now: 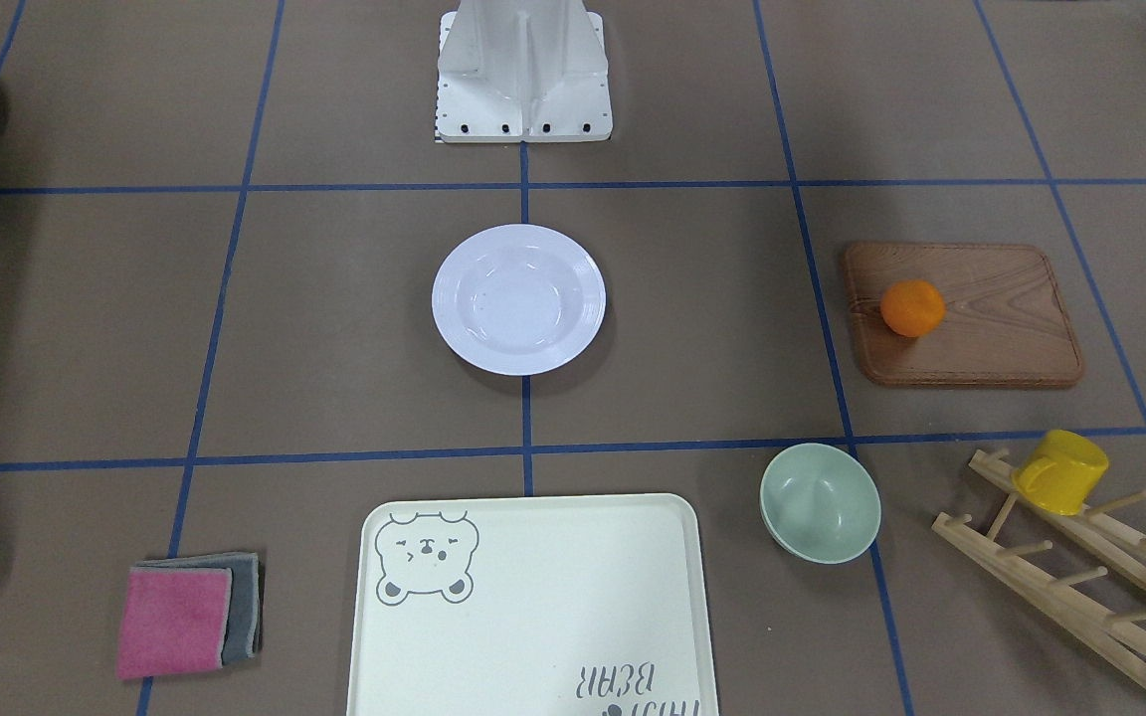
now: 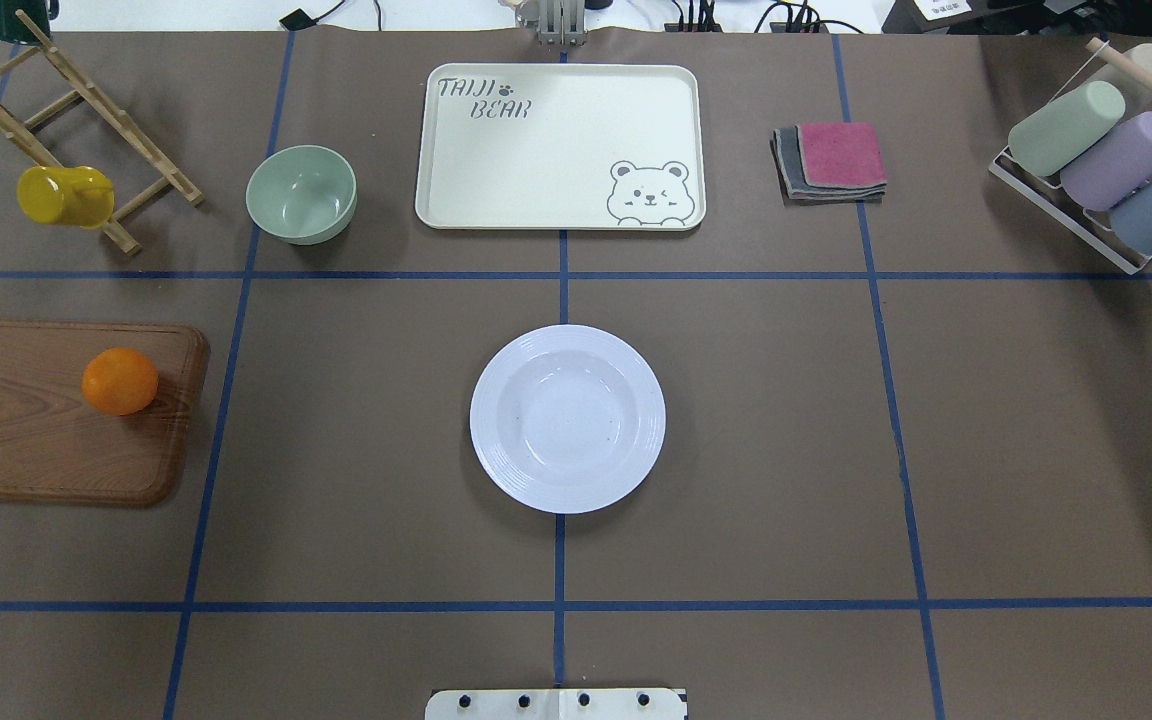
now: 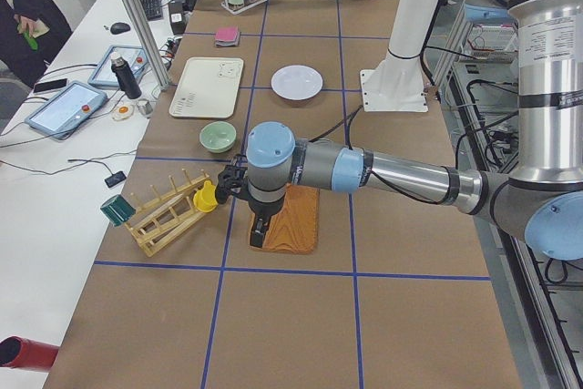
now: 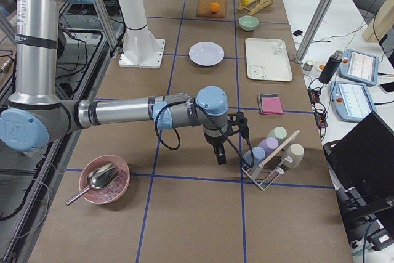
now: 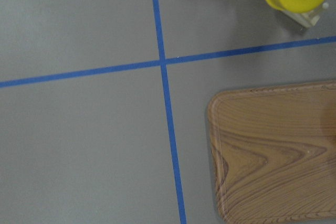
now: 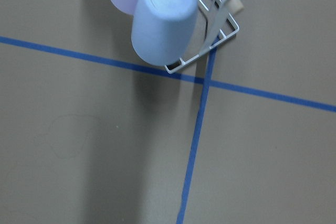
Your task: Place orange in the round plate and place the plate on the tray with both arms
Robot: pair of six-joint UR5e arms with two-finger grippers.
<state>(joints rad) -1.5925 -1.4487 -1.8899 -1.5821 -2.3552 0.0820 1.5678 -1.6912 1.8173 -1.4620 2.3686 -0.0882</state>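
Observation:
The orange (image 2: pixel 120 381) lies on a brown wooden board (image 2: pixel 46 440) at the table's left side. In the middle of the table the white round plate (image 2: pixel 567 418) stands with nothing in it. Beyond it, at the far edge, is the cream tray (image 2: pixel 561 145) with the bear drawing. My left gripper (image 3: pixel 258 239) hangs over the board's outer end and shows only in the exterior left view, where the orange is hidden. My right gripper (image 4: pixel 220 157) hangs beside the cup rack, seen only in the exterior right view. I cannot tell whether either is open or shut.
A pale-green bowl (image 2: pixel 301 193) sits left of the tray. A yellow cup (image 2: pixel 61 195) hangs on a wooden peg rack (image 2: pixel 86 110). Folded cloths (image 2: pixel 831 160) and a wire rack of cups (image 2: pixel 1106 160) are at the far right. A pink bowl (image 4: pixel 103 180) holds a spoon.

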